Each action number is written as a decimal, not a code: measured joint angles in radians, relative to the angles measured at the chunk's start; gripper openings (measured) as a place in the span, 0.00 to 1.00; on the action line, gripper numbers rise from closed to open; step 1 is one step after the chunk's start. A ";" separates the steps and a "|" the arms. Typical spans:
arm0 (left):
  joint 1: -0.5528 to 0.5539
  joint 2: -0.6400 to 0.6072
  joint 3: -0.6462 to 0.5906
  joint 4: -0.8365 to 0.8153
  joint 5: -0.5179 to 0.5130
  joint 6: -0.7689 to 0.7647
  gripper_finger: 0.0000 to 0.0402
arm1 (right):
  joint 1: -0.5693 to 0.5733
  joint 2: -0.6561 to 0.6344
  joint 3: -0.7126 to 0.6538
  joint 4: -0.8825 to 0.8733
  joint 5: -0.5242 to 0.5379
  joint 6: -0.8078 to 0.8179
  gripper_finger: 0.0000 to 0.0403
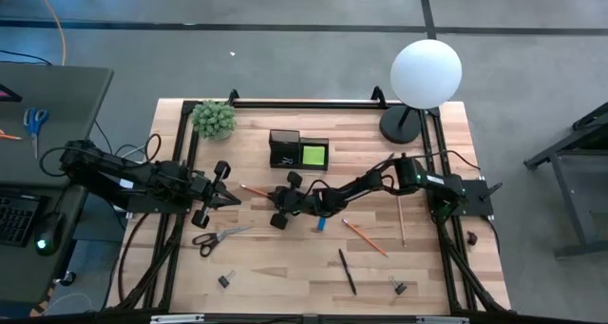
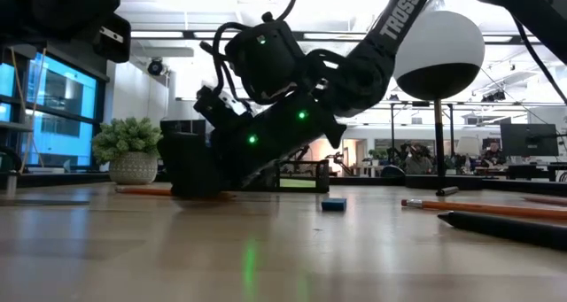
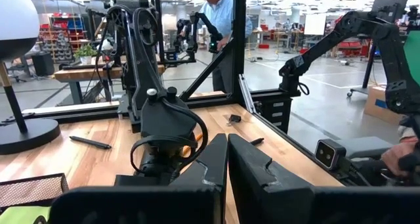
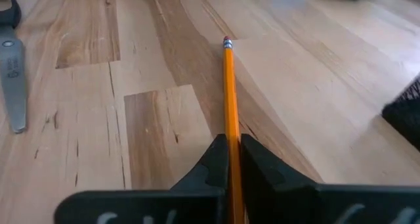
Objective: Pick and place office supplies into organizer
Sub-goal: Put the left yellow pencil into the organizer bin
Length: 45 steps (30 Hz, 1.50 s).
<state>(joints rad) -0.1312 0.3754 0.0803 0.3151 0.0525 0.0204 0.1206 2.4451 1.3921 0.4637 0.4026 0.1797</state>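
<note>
Fingers of our left gripper [image 1: 231, 200] sit pressed together, idle above the scissors [image 1: 217, 238]. Our right gripper [image 4: 228, 159] pinches the orange pencil [image 4: 229, 96] low on the worktop [image 1: 285, 267], left of the organizer [image 1: 298, 150]. We judge the pencil light, stiff and slippery, best held mid-shaft.

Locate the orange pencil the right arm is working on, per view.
High: orange pencil left of table centre, at the right gripper.
Low: on the table, left, under that gripper.
Left wrist: orange sliver behind that gripper, probably it.
Right wrist: centre, between the jaws.
Shared landmark: the right gripper.
</note>
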 joint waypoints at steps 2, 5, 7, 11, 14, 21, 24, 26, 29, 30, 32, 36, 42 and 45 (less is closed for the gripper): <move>0.000 0.000 0.000 -0.002 0.000 0.000 0.01 | 0.004 -0.024 -0.003 0.018 0.007 -0.029 0.02; 0.000 0.000 0.000 -0.003 0.000 0.000 0.01 | 0.004 -0.071 -0.007 -0.005 0.018 -0.077 0.02; 0.000 0.000 0.000 -0.005 0.000 0.000 0.01 | 0.004 -0.107 -0.010 -0.025 0.034 -0.106 0.01; 0.000 0.000 0.000 -0.009 0.012 -0.002 0.01 | -0.006 -0.191 -0.006 -0.035 0.064 -0.147 0.01; 0.000 0.000 0.000 -0.013 0.031 -0.003 0.01 | -0.016 -0.241 -0.005 -0.069 0.117 -0.181 0.01; 0.000 0.000 0.000 -0.013 0.034 -0.003 0.01 | -0.087 -0.328 -0.003 -0.061 0.141 -0.291 0.01; 0.000 0.000 0.000 -0.012 0.036 -0.003 0.01 | -0.151 -0.332 -0.004 -0.070 0.073 -0.301 0.01; 0.000 0.000 0.000 -0.012 0.037 -0.003 0.01 | -0.197 -0.334 -0.004 -0.071 0.027 -0.299 0.01; 0.000 0.000 0.000 -0.012 0.037 -0.003 0.01 | -0.259 -0.336 -0.003 -0.075 -0.064 -0.294 0.01; 0.000 0.000 0.000 -0.012 0.037 -0.003 0.01 | -0.275 -0.336 -0.003 -0.074 -0.091 -0.293 0.01; 0.000 0.000 0.000 -0.012 0.036 -0.002 0.01 | -0.303 -0.336 -0.003 -0.058 -0.140 -0.291 0.01; 0.000 0.000 0.000 -0.012 0.035 -0.001 0.01 | -0.348 -0.336 -0.003 -0.035 -0.242 -0.281 0.01; 0.000 0.000 0.000 -0.013 0.033 0.001 0.01 | -0.392 -0.336 -0.003 0.039 -0.411 -0.182 0.01; 0.000 0.000 0.000 -0.020 0.010 0.001 0.01 | -0.397 -0.361 -0.003 0.051 -0.471 -0.157 0.01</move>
<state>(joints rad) -0.1314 0.3752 0.0800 0.2953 0.0625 0.0212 -0.2768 2.0844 1.3895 0.5144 -0.0679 0.0229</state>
